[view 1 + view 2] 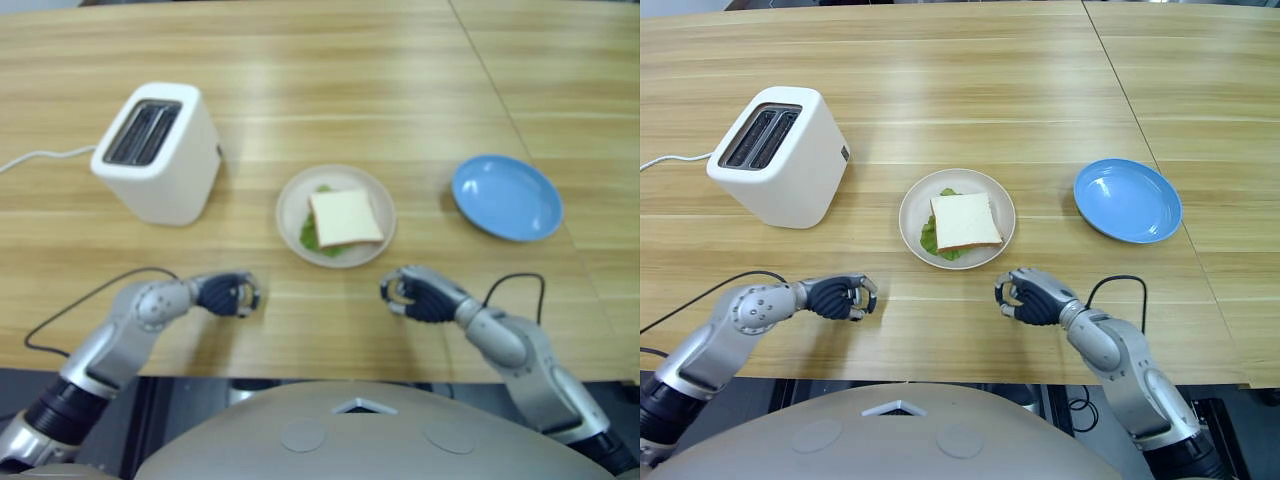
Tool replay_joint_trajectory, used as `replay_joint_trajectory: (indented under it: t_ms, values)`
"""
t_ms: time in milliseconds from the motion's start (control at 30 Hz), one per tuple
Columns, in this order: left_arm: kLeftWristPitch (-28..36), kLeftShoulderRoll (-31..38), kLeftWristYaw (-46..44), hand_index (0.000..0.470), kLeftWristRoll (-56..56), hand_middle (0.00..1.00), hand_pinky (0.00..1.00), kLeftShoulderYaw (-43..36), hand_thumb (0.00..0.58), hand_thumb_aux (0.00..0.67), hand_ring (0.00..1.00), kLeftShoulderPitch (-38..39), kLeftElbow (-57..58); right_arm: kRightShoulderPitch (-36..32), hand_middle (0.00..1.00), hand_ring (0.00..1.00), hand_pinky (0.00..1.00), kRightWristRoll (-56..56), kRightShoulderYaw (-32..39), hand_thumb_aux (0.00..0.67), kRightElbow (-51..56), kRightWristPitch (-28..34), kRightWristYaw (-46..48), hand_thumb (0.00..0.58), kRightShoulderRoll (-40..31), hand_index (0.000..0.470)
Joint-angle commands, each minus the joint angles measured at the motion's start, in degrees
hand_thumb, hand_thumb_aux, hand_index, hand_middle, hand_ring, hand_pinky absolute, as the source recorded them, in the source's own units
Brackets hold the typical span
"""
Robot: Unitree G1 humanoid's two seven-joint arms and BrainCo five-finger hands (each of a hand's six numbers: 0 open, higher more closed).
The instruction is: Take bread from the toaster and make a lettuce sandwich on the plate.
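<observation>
A white toaster stands at the left of the wooden table, its two slots dark. On the beige plate in the middle lies a slice of white bread on top of green lettuce, which peeks out at the left and bottom edges. My left hand rests near the table's front edge, left of and below the plate, fingers curled and holding nothing. My right hand sits just below and right of the plate, fingers curled too, with nothing in it.
An empty blue plate lies at the right. A white cord runs off the toaster to the left edge. Black cables loop over the front edge near each arm.
</observation>
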Motion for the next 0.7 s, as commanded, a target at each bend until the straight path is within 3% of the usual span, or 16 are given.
replay_joint_trajectory:
  t_ms: [33,300,433,500,533,567,633,667,700]
  values:
    - [0.83,-4.03,2.25,0.460,3.23,1.00,1.00,-2.53,0.580,0.670,1.00,-4.60,5.62,-4.09,1.00,1.00,1.00,-2.62,2.70,0.670,5.09,0.58,-0.30,0.580,1.93,0.460]
    - [3.37,-13.75,6.45,0.460,9.05,1.00,1.00,-6.39,0.580,0.670,1.00,-16.95,15.97,-18.79,1.00,1.00,1.00,-6.11,5.82,0.670,20.77,0.35,-2.83,0.580,5.51,0.460]
    - [1.92,-17.59,8.37,0.460,9.73,1.00,1.00,-7.58,0.580,0.670,1.00,-22.54,23.61,-28.83,1.00,1.00,1.00,-5.95,7.58,0.670,35.53,-2.33,-5.88,0.580,8.72,0.460]
    - [0.54,-19.03,10.35,0.381,9.78,1.00,1.00,-7.53,0.563,0.554,1.00,-24.94,27.59,-33.87,1.00,1.00,1.00,-7.17,9.08,0.670,43.33,-3.80,-8.19,0.580,9.88,0.460]
    - [0.00,-19.74,11.47,0.298,9.49,1.00,1.00,-7.11,0.508,0.434,1.00,-25.98,29.46,-36.12,1.00,1.00,1.00,-7.03,9.23,0.670,46.96,-4.94,-9.76,0.580,10.65,0.460]
    - [-0.55,-20.30,12.92,0.298,9.49,1.00,1.00,-6.69,0.508,0.434,1.00,-27.07,31.49,-38.36,1.00,1.00,1.00,-6.25,8.89,0.670,50.63,-6.25,-11.44,0.580,11.70,0.460]
    - [-1.72,-21.65,16.64,0.240,8.84,1.00,1.00,-5.18,0.447,0.349,1.00,-29.35,36.16,-42.48,1.00,1.00,1.00,-7.67,9.31,0.670,56.71,-8.10,-16.78,0.580,12.56,0.460]
    - [-1.98,-22.01,18.56,0.262,8.94,1.00,1.00,-4.61,0.472,0.381,1.00,-30.34,38.26,-43.85,0.86,0.86,0.86,-8.14,9.23,0.602,58.68,-9.19,-19.47,0.574,12.76,0.413]
    - [-1.99,-22.10,20.15,0.133,9.08,1.00,1.00,-4.10,0.288,0.194,1.00,-30.91,39.72,-44.53,0.08,0.08,0.08,-8.25,9.02,0.000,59.54,-9.92,-21.23,0.000,12.76,0.000]
